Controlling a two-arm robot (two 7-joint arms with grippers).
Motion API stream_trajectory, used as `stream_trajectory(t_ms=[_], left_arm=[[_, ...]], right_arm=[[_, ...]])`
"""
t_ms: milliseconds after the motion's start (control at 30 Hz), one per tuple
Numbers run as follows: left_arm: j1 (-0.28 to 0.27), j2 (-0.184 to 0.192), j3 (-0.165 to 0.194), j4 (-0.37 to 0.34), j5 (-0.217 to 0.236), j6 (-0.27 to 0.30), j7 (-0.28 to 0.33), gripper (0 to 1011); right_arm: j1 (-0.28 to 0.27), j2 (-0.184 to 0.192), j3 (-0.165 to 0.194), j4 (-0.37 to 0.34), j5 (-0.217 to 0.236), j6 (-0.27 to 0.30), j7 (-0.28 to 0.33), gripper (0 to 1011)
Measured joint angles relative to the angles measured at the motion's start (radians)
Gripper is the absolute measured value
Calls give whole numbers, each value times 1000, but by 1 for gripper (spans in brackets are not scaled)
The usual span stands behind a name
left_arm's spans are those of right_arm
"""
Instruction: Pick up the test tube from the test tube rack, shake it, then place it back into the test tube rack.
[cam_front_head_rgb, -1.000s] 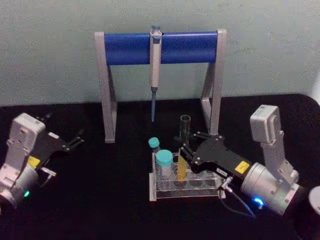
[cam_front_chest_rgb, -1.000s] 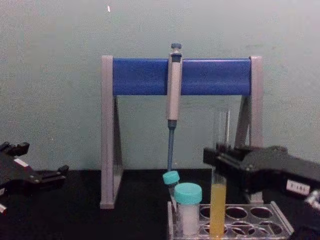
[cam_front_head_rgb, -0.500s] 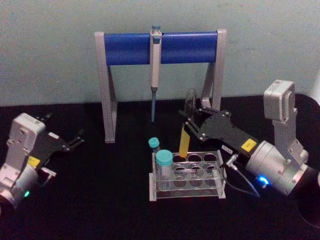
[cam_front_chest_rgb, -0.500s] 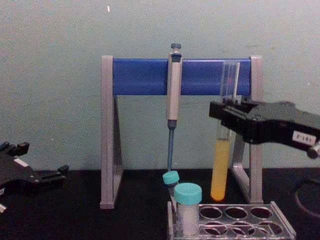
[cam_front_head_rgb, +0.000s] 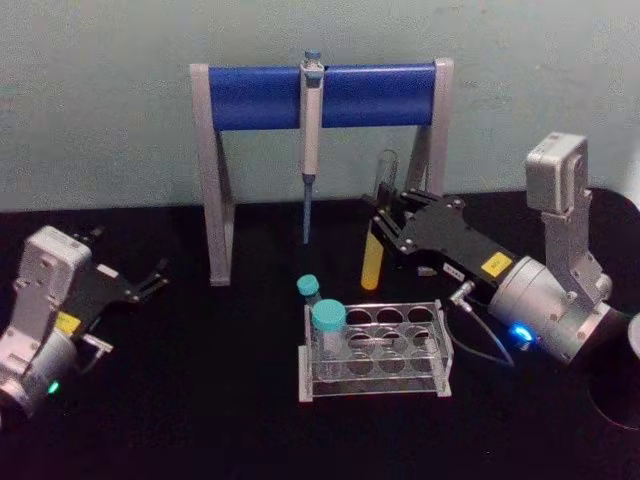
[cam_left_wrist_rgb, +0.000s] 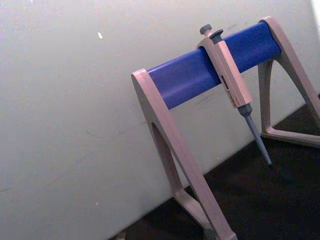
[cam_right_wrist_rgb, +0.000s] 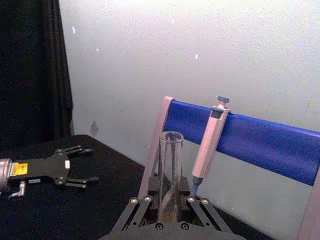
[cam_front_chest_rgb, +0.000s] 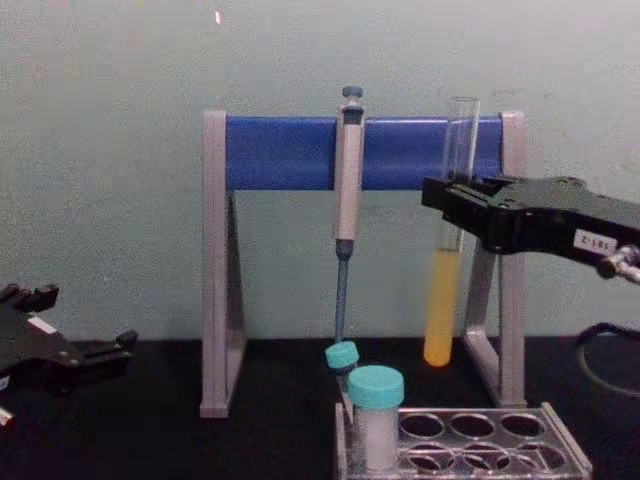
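Observation:
The test tube (cam_front_head_rgb: 376, 235), clear glass with yellow-orange liquid in its lower part, hangs nearly upright in the air behind and above the test tube rack (cam_front_head_rgb: 375, 392). My right gripper (cam_front_head_rgb: 384, 222) is shut on its upper half. In the chest view the test tube (cam_front_chest_rgb: 441, 310) has its rounded bottom well above the rack (cam_front_chest_rgb: 572, 455), with the right gripper (cam_front_chest_rgb: 452, 205) clamped just above the liquid. The right wrist view looks along the right gripper (cam_right_wrist_rgb: 168, 202) at the tube's open mouth (cam_right_wrist_rgb: 171, 137). My left gripper (cam_front_head_rgb: 150, 280) rests open at the far left of the table.
Two teal-capped vials (cam_front_head_rgb: 328, 320) (cam_front_head_rgb: 308, 288) stand at the rack's left end. Close behind the tube is the grey-and-blue pipette stand (cam_front_head_rgb: 250, 97), with a pipette (cam_front_head_rgb: 310, 130) hanging from it. Black table surface lies open between the left gripper and the rack.
My right gripper has lifted the test tube up out of the rack and carried it higher and farther back. The left arm has stayed still.

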Motion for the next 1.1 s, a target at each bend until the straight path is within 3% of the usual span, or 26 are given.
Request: stream_trajectory(t_ms=[367,767,967,1100], left_arm=[[0,0,0,0,0,0,0,1001],[0,0,0,0,0,0,0,1001],[0,0,0,0,0,0,0,1001],[0,0,0,0,0,0,0,1001]], right_arm=[[-15,11,29,-9,-9,2,-26,234],[-118,75,83,-115,-15,37,-38,234],[-134,82,74,-136,23,45,2,234],[-112,72,48,-119,49,47,30,234]])
